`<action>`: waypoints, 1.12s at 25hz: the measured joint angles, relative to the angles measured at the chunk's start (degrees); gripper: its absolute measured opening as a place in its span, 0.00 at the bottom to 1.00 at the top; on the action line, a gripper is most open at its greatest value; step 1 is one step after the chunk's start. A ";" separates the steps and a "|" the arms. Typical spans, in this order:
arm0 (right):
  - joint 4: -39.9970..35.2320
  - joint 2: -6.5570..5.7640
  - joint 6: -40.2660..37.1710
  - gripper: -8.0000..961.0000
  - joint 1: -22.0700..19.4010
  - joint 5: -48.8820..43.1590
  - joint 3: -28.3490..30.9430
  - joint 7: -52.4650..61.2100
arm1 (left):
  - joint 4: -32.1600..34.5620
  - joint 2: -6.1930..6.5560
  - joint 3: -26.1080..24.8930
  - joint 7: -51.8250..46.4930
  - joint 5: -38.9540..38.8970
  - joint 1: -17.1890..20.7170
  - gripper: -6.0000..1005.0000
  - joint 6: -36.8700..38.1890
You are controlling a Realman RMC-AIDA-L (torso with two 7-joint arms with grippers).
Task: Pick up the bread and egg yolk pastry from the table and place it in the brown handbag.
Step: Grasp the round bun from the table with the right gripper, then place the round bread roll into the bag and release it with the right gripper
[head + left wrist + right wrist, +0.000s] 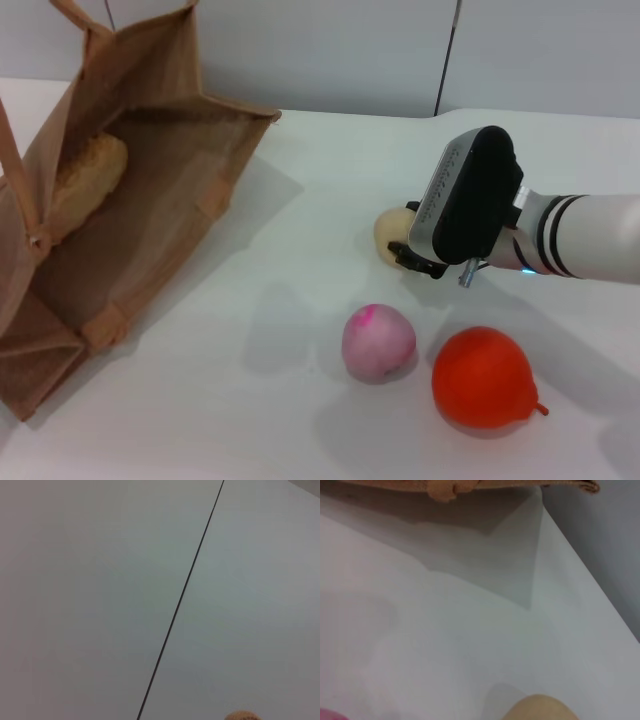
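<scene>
The bread [90, 175] lies inside the brown handbag [185, 215], which lies open on its side at the left of the table. The bag's edge also shows in the right wrist view [455, 486]. The egg yolk pastry [390, 232] sits on the table right of centre, and part of it shows in the right wrist view [540, 709]. My right gripper [410, 238] is low over the table at the pastry's right side, and its body covers part of the pastry. My left gripper is out of view.
A pink-topped pale ball [378, 342] and an orange-red round fruit [487, 378] sit on the white table [300, 250] just in front of the pastry. A tan shape [242, 715] shows at the edge of the left wrist view. Grey wall panels stand behind the table.
</scene>
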 joint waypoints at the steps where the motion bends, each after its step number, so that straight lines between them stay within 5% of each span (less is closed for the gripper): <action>1: 0.00 -0.03 0.00 0.63 0.00 -0.02 0.03 0.00 | 0.00 0.00 0.00 -0.02 0.02 0.00 0.12 -0.01; 8: -3.05 -0.81 0.00 0.55 -0.84 -0.48 0.32 0.00 | 0.00 0.10 0.08 -0.54 2.46 -0.83 0.12 -0.06; 13: -11.16 -2.64 -0.92 0.52 -4.68 -0.37 3.11 -2.14 | 0.00 0.16 0.09 -0.60 5.24 -2.24 0.12 -0.34; 16: -17.50 -2.49 -3.07 0.50 -8.15 -0.25 5.48 -6.84 | 0.00 0.22 0.09 -0.79 7.78 -3.71 0.12 -0.54; 19: -21.43 -0.87 -4.18 0.50 -10.11 -0.16 6.33 -11.91 | 0.01 0.21 0.09 -1.36 11.77 -5.93 0.12 -0.59; 20: -21.29 0.98 -4.05 0.50 -9.89 -0.15 6.53 -14.29 | 0.01 0.20 0.09 -1.70 13.38 -6.72 0.12 -0.62; 21: -21.29 0.98 -4.05 0.50 -9.89 -0.15 6.53 -14.29 | 0.01 0.20 0.09 -1.94 14.78 -7.49 0.12 -0.63; 25: -17.02 5.01 -3.16 0.50 -7.23 -0.12 7.26 -18.36 | 0.01 0.17 0.09 -2.23 19.32 -10.19 0.12 -0.66; 28: -14.32 5.80 -0.69 0.49 -4.39 0.54 5.90 -18.87 | 0.00 0.10 0.09 -3.01 21.69 -11.77 0.12 -0.66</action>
